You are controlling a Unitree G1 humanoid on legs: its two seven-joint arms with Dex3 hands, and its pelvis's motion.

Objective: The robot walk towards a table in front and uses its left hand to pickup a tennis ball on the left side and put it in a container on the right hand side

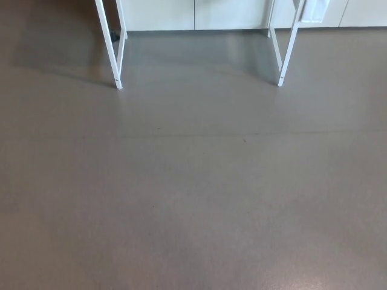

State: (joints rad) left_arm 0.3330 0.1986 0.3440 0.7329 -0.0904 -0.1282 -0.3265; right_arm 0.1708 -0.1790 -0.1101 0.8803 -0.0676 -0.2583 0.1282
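Bare grey floor (193, 199) near and mid-scene; at the far edge, left desk legs (109, 45) and right desk legs (289, 45), white, with pale cabinet fronts (199, 13) behind. Out of view: left hand, right hand — fingers' state impossible to tell — and tennis ball.

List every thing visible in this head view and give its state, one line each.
Floor: grey, faintly glossy.
Left table legs: upright, feet on the floor.
Right table legs: upright, feet on the floor.
White panels behind: upright, seams closed.
Left hand, right hand: not in view.
Tennis ball, container: not in view.
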